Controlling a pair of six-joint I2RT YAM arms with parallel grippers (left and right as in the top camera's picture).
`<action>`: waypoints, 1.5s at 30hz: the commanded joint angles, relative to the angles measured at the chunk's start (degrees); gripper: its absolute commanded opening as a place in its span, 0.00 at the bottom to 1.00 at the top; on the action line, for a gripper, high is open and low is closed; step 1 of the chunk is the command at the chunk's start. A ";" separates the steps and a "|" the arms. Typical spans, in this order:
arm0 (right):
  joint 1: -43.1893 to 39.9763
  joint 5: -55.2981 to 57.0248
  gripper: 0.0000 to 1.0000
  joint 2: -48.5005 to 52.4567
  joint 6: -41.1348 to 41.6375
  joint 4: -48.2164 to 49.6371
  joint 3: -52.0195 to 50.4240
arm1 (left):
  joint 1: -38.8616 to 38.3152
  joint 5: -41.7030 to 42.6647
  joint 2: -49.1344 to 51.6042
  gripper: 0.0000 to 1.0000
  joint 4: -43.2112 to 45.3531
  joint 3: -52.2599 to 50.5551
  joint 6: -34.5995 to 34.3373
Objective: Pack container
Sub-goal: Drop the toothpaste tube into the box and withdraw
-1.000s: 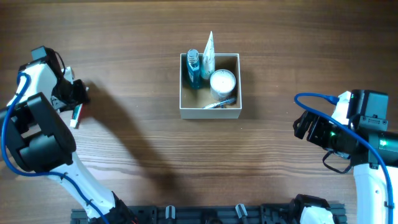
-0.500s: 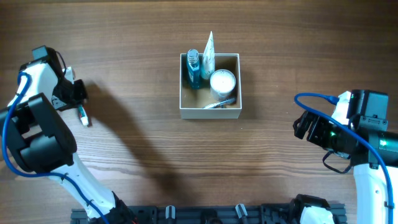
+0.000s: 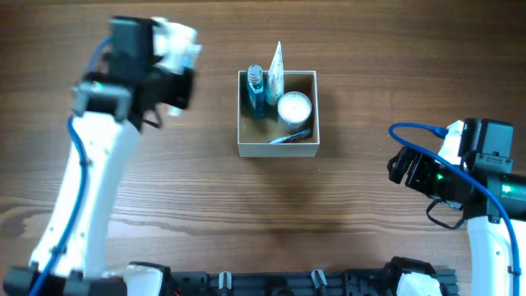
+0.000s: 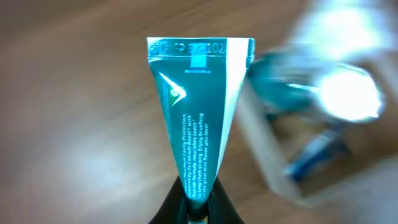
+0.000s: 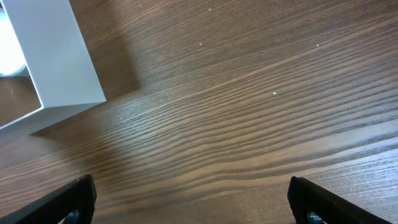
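Note:
The container is a square white box with a tan inside, at the table's middle. It holds a blue bottle, a white tube, a round white jar and a thin blue stick. My left gripper hangs blurred to the left of the box. In the left wrist view it is shut on a teal toothpaste tube, with the box blurred to the right. My right gripper is open and empty, right of the box, and the right wrist view shows its fingers wide apart.
The wood table runs all round the box. A corner of the box's white wall shows at the upper left of the right wrist view. A black rail runs along the front edge.
My left arm has swung from the far left edge up and to the right, towards the box, carrying the toothpaste tube off the table. The right arm has not moved.

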 commanded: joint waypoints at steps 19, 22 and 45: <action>-0.02 -0.48 1.00 0.02 -0.68 0.13 0.02 | -24.46 0.55 21.66 0.04 4.96 -0.09 14.51; -0.02 -0.48 1.00 0.02 -0.66 0.13 0.02 | -24.46 0.52 21.64 0.41 4.81 -0.09 14.49; 14.12 5.42 1.00 19.87 -5.70 20.87 16.68 | 10.36 -1.88 -0.63 1.00 0.04 -0.02 -22.47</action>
